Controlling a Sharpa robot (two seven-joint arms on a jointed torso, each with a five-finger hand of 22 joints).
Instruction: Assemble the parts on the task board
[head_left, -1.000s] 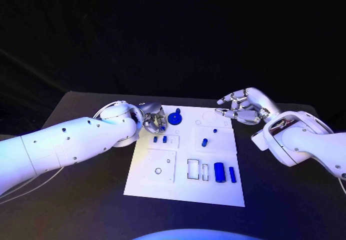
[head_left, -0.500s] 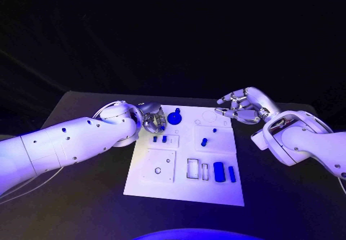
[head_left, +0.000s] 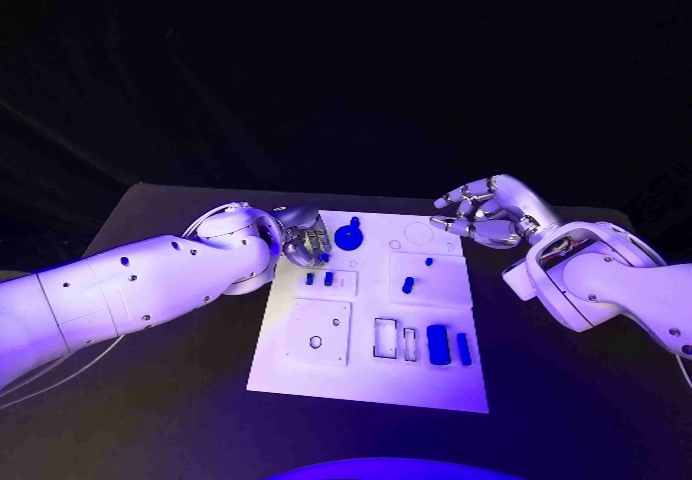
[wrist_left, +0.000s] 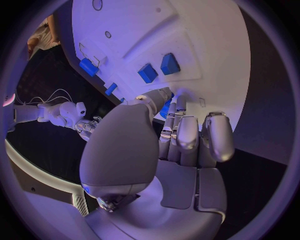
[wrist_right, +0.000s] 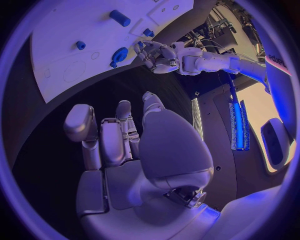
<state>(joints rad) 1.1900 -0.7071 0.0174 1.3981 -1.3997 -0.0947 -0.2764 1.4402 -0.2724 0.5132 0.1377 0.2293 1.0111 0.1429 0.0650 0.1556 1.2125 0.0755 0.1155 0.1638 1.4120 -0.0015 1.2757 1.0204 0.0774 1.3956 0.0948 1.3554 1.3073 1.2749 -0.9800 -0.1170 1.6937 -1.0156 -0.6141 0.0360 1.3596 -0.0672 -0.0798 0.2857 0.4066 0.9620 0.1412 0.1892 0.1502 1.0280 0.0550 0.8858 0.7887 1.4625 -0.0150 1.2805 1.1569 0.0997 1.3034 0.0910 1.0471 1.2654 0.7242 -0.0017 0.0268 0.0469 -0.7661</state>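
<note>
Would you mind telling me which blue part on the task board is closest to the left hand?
The small blue piece right at the left hand's fingertips; the others lie farther from the hand.

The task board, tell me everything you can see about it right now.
The task board is a flat white rectangular plate lying on the black table, its long side running away from the robot. Its surface carries raised square panels, rectangular slots, a small ring and faint circle outlines. Small blue pieces lie or stand on it, among them a round knob near the far edge. The left hand hovers at its far left corner; contact cannot be judged.
</note>
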